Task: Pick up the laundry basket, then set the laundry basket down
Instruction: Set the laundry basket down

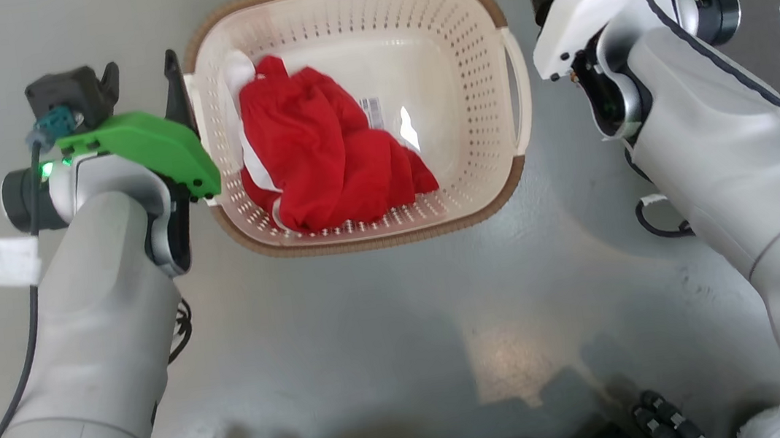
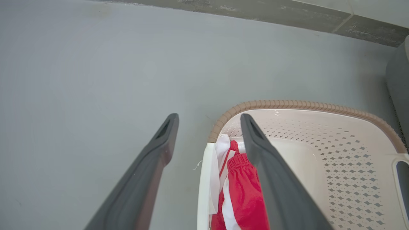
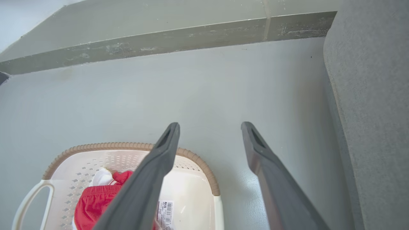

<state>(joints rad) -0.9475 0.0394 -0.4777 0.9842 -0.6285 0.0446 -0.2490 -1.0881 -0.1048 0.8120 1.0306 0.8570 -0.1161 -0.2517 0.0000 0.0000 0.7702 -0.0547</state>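
Fingers (image 2: 150,166) of our left gripper (image 2: 208,118) were spread, straddling the basket's (image 2: 287,104) left rim: one outside over bare floor (image 2: 80,95), one over the red cloth (image 2: 243,188) inside. We could not tell whether either touched. Our right gripper (image 3: 210,125) was spread too and held nothing, one finger above the basket's far right corner, the other over floor. The basket sat on the floor between our arms. Open floor ran beyond it to a wall base (image 3: 159,41); a grey padded thing (image 3: 367,95) crowded the right. In the head view the right fingertips were cut off at the top edge. The label (image 3: 166,212) by the cloth was unreadable.
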